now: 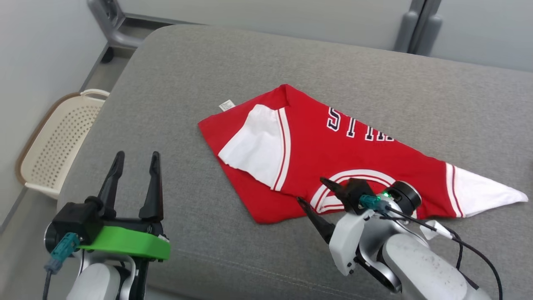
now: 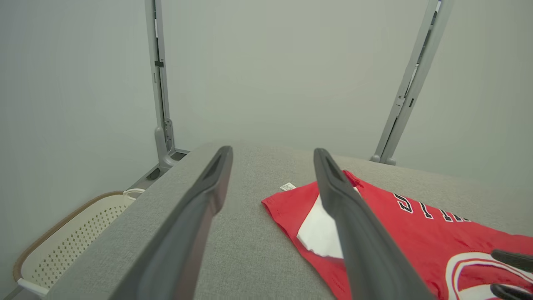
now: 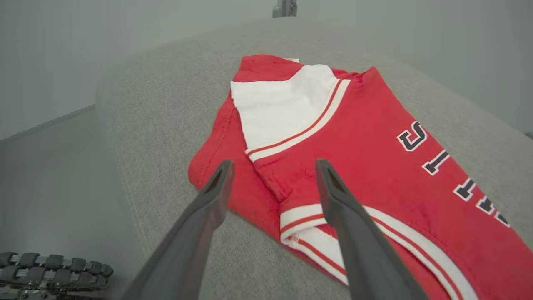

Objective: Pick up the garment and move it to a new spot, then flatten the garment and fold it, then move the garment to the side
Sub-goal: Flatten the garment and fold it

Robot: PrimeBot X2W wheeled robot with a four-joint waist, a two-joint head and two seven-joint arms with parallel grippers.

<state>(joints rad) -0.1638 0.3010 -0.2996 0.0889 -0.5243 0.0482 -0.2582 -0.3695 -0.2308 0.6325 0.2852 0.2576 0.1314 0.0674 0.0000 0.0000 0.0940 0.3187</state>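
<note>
The red jersey T-shirt (image 1: 333, 158) is lying loosely folded on the grey fabric cushion (image 1: 208, 62) — roughly at its middle, stretching on a diagonal from the far left toward the near right. One white sleeve (image 1: 254, 146) with red stripes is lying folded over the red body at the left end, and the other white sleeve (image 1: 487, 191) is sticking out to a point at the right end. Dark block lettering (image 1: 358, 127) is running across the chest, and a small white label (image 1: 227, 106) is poking out at the shirt's far edge.

The right gripper (image 1: 311, 190) is hovering at the near edge of the shirt, just beside the white-trimmed collar (image 1: 354, 177), with its fingers (image 3: 345, 216) spread wide and gripping nothing; whether the tips are touching the cloth cannot be told.

The left gripper (image 1: 137, 155) is hanging over bare cushion at the near left, well apart from the shirt — its fingers (image 2: 200, 208) are also standing wide and empty. A perforated cream basket (image 1: 54, 141) is sitting on the floor to the left of the cushion
</note>
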